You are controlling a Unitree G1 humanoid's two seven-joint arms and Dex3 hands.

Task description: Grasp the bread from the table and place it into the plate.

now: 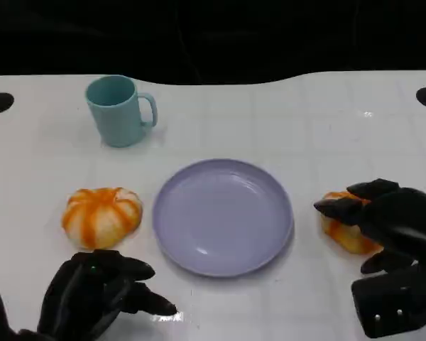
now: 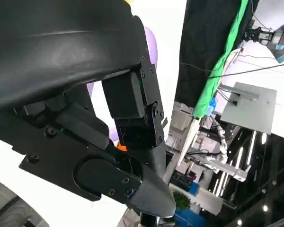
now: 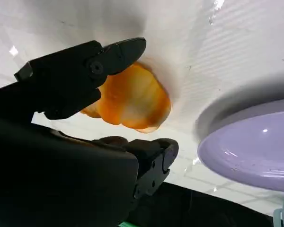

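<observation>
The step in hand looks like the grasp itself. The right hand (image 1: 383,234) is at the bread (image 1: 344,231) that lies on the white table (image 1: 284,121) just to the right of the lilac plate (image 1: 224,217). In the right wrist view its fingers (image 3: 85,71) bracket the orange-and-cream bread (image 3: 132,99), one set above and the thumb (image 3: 151,149) below; they appear to touch it, but the bread sits on the table and I cannot tell whether the grip has closed firmly, so the hand reads as wrapped about the bread rather than clamped on it.

A second piece, a round orange-striped bun (image 1: 101,217), rests on the table left of the plate. The left hand (image 1: 99,291) lies near it, apart from it, fingers curled loosely and holding nothing.

The next move, as I judge it, calls for tightening on the bread, lifting it clear of the table, carrying it left over the plate's rim and setting it down gently, since soft bread may squash or slip.

The plate holds nothing. A teal mug (image 1: 121,110) stands upright beyond the plate to the left, handle toward the right; its inside looks bare.
</observation>
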